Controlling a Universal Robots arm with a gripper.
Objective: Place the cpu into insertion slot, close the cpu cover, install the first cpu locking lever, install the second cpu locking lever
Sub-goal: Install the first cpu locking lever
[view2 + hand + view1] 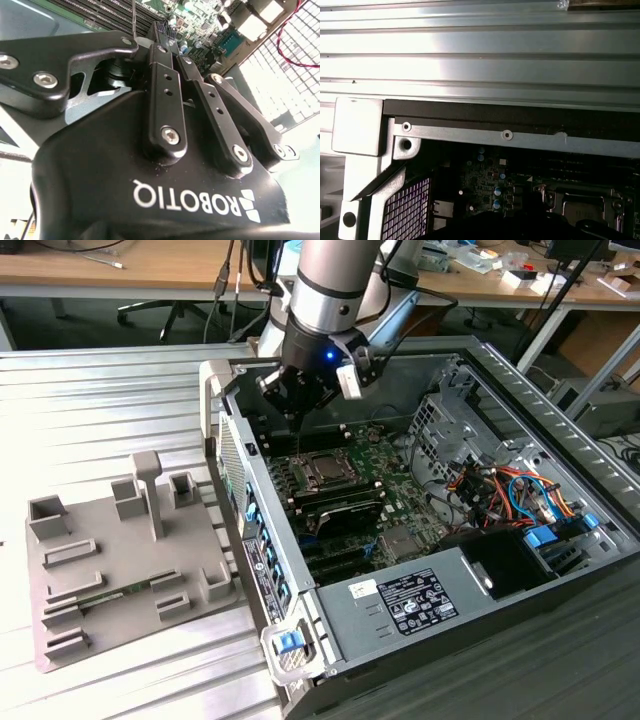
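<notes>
a white word with a small sign stands on the black body of the gripper (167, 42), upside down in the second wrist view. a white label (408, 602) on the power supply (480, 590) carries black print, too small to read.

Ribbed silver aluminium table surface (480, 50) runs beyond the grey sheet-metal case edge (520, 140). Inside the case: green circuit board (487, 182) with small blue capacitors, perforated metal grille (407, 212) at the corner, and the square silvery metal cpu cover (582, 205) lying flat on the board.
</notes>
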